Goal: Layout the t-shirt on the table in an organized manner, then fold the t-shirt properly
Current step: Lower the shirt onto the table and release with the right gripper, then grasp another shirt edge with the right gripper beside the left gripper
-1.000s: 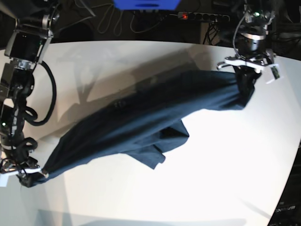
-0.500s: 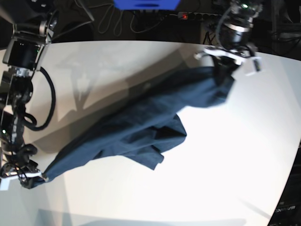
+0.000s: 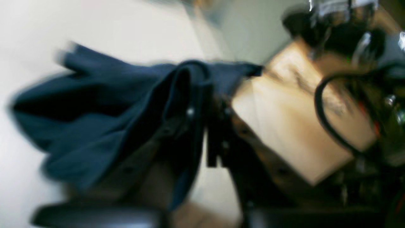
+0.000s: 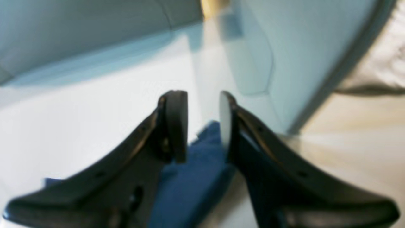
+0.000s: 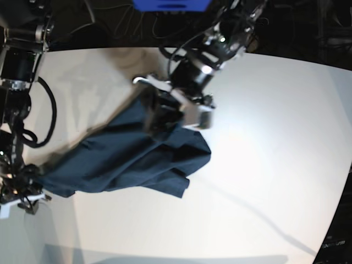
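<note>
The dark navy t-shirt lies bunched in a long heap across the left half of the white table. My left gripper is shut on the shirt's upper end and holds it well above the table's back middle. In the blurred left wrist view the cloth drapes over the closed fingers. My right gripper is at the table's front left, just off the shirt's lower end. In the right wrist view its jaws stand apart, with blue cloth lying beneath them, not pinched.
A blue object and cables sit behind the table's back edge. The table's curved edge runs down the right side. The right arm's black cable loops over the table's left edge.
My left gripper swept far left across the table's back, carrying the shirt's upper end, so the stretched shirt went slack and bunched. The right gripper let go of the lower end.
</note>
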Motion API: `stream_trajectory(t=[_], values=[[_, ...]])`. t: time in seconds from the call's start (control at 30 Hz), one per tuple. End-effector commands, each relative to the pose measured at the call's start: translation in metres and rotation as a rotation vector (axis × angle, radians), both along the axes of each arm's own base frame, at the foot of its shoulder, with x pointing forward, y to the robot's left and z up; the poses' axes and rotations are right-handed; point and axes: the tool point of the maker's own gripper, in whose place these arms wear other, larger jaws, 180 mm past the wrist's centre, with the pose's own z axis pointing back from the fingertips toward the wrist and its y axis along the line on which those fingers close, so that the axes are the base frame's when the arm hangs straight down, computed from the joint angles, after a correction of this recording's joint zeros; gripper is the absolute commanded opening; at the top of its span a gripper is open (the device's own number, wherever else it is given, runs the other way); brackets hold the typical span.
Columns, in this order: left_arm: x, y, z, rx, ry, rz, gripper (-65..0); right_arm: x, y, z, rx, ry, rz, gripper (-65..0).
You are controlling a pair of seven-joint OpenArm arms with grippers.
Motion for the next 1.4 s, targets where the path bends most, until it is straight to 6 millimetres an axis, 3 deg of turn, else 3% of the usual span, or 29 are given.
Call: stream_trajectory(t=[0.0,0.13,0.2,0.27,0.4,0.6,0.73,0.83,1.1,1.37], values=[[0.001,-0.013,0.012,-0.016,-0.039,-0.048,-53.7,0.005,-0.006,0.023,-0.027,-0.064,-0.006,-45.3],[-0.011,-0.042,0.011,0.021,-0.045,-0.181,-27.2,-0.009,-0.016,0.007,-0.055,-0.016,-0.011,-41.4],[-0.013,-0.036,0.007,0.045,-0.051,-0.192,-14.3,-0.016,-0.016,-0.004,-0.055,0.011,-0.01,-38.5],[-0.012,-0.024,0.001,0.076,-0.058,-0.186,-8.2,-0.025,-0.016,-0.017,-0.055,0.042,-0.009,-35.8],[-0.001,0.02,-0.011,0.124,-0.083,-0.103,-7.6,-0.045,0.001,-0.028,-0.063,0.064,0.025,-32.6],[0.04,0.118,-0.038,0.104,-0.022,0.201,-7.4,-0.067,0.03,-0.032,-0.037,0.054,0.062,-32.4],[0.056,0.148,-0.062,0.076,0.033,0.319,-7.4,-0.089,0.044,-0.041,-0.025,0.075,0.081,-32.4],[0.071,0.154,-0.081,0.077,0.069,0.359,-7.4,-0.104,0.054,-0.047,-0.012,0.091,0.092,-32.4],[0.118,0.14,-0.111,0.071,0.141,0.397,-7.7,-0.139,0.069,-0.061,0.006,0.141,0.108,-32.7],[0.135,0.125,-0.148,0.085,0.252,0.411,-8.1,-0.163,0.074,-0.066,-0.002,0.18,0.122,-32.8]])
